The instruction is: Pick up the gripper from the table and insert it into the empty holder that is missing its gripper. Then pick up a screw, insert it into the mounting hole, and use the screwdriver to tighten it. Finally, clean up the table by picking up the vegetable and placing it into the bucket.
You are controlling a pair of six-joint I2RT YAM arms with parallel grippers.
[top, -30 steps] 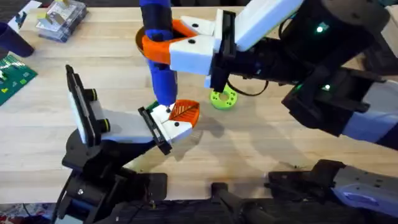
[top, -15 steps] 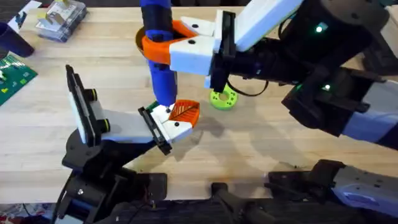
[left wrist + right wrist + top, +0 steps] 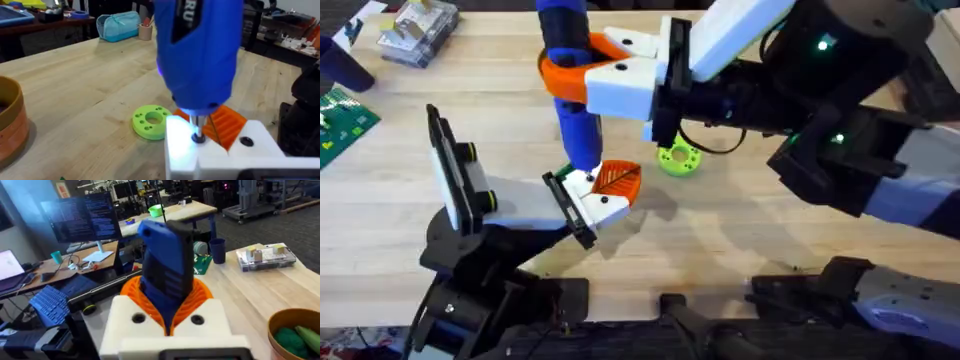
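Screwdriver: fat blue cylindrical power driver (image 3: pixel 572 90), upright, bit on the white block of the orange-fingered gripper (image 3: pixel 603 187), seated at the white moulded holder's (image 3: pixel 525 205) tip.
Right hand (image 3: pixel 620 75): clamped round the screwdriver.
Left hand: held still under the screwdriver bit; open or shut, cannot tell.
Advice: keep the bit square, press lightly.
Change: the screwdriver's top has leaned slightly away from the green disc (image 3: pixel 678 158).

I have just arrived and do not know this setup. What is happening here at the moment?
The right gripper holds the screwdriver upright, its bit pressed on the white block of the left gripper. The green disc lies on the table beside it. Something green already lies in the bucket.
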